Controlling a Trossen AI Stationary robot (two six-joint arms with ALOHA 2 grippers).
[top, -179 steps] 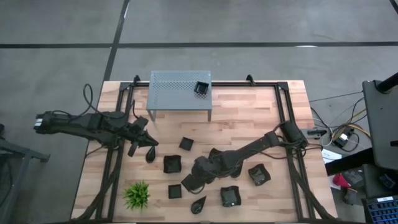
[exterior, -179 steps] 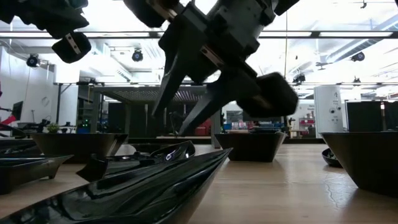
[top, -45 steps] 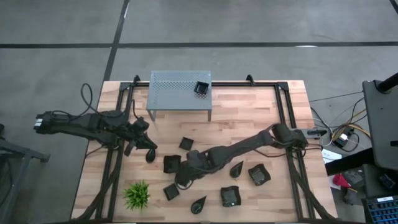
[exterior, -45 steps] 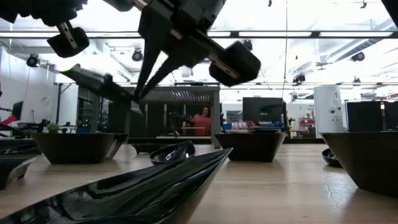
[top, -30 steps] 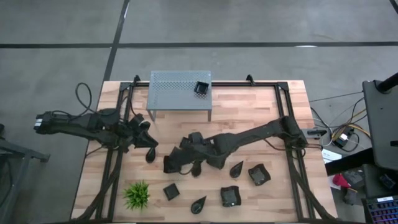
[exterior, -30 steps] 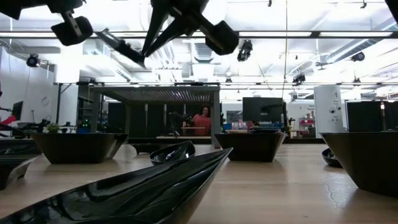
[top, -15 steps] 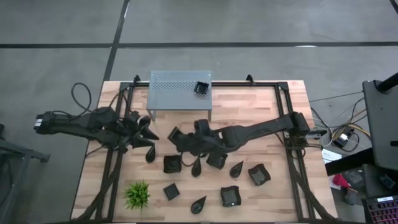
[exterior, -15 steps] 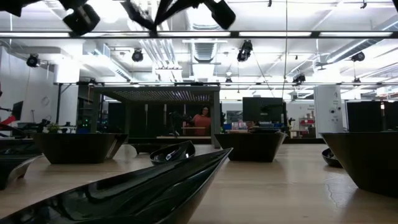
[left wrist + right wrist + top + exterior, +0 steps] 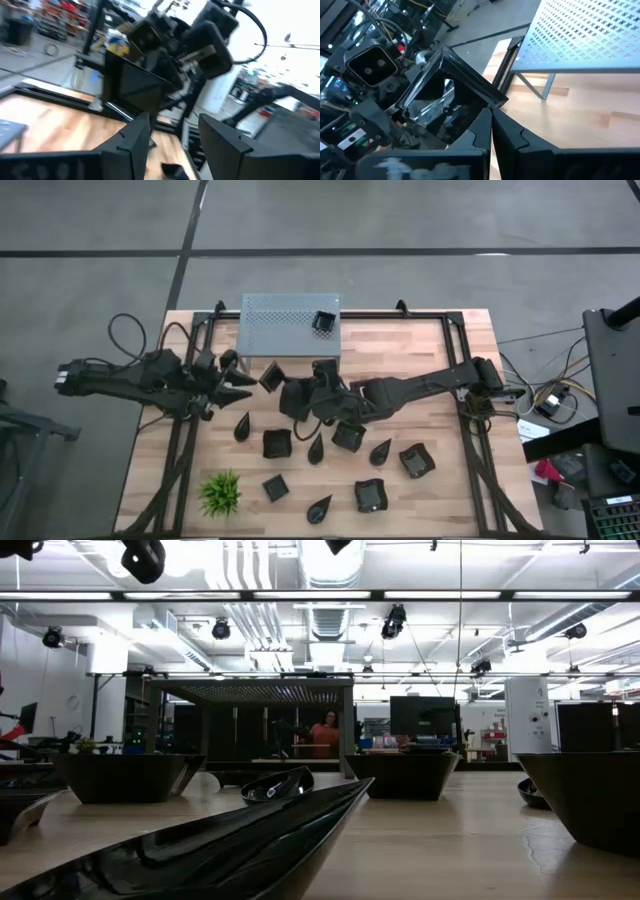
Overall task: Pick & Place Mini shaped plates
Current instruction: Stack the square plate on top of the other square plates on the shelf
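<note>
Above the wooden counter [image 9: 420, 370], your right gripper's [image 9: 283, 388] closed fingers pinch a small glossy black square plate [image 9: 269, 376], facing your left gripper's [image 9: 240, 380] spread, empty fingers.

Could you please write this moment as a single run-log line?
right gripper: shut on glossy black square plate, raised | left gripper: jaws open, facing plate | perforated grey metal shelf: one plate on top
</note>
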